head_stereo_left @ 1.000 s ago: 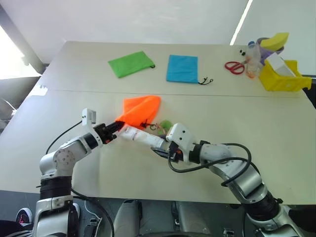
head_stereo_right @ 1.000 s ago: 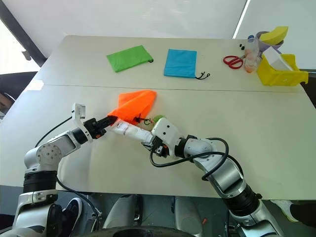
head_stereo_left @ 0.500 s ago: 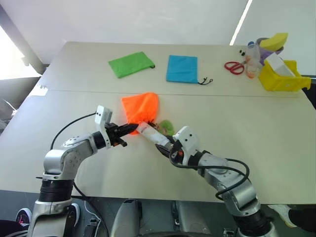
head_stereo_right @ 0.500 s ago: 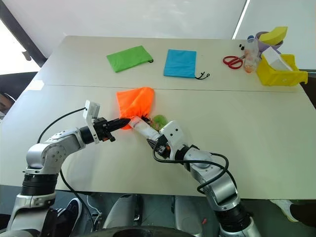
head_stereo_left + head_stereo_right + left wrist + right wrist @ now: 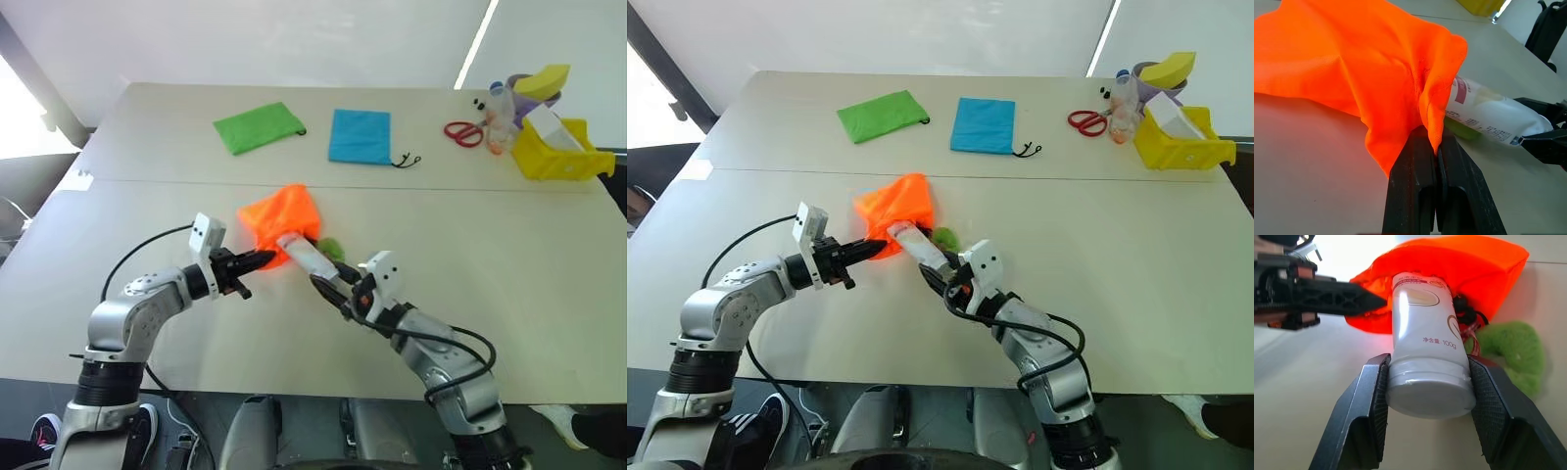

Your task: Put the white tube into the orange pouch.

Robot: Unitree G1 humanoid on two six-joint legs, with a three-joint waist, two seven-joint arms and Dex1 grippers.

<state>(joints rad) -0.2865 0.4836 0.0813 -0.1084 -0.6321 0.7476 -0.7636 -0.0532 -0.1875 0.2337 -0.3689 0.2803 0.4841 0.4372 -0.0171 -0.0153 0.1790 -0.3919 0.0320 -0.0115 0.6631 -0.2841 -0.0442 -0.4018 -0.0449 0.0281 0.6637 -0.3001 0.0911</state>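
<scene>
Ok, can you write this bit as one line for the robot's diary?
left gripper: shut on pouch rim | right gripper: shut on tube | tube: tip inside pouch mouth | stage: inserting

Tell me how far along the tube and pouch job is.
Done: left fingers pinch the orange pouch's rim, and the tube's front end sits in its mouth. In hand: right fingers clamp the tube's back end. Left: most of the tube is outside, so push it fully in.

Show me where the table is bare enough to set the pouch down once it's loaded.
Bare table runs right of the orange pouch, below the scissors and yellow bin. The front-left stretch is bare too. The far edge is crowded: green pouch, blue pouch.
</scene>
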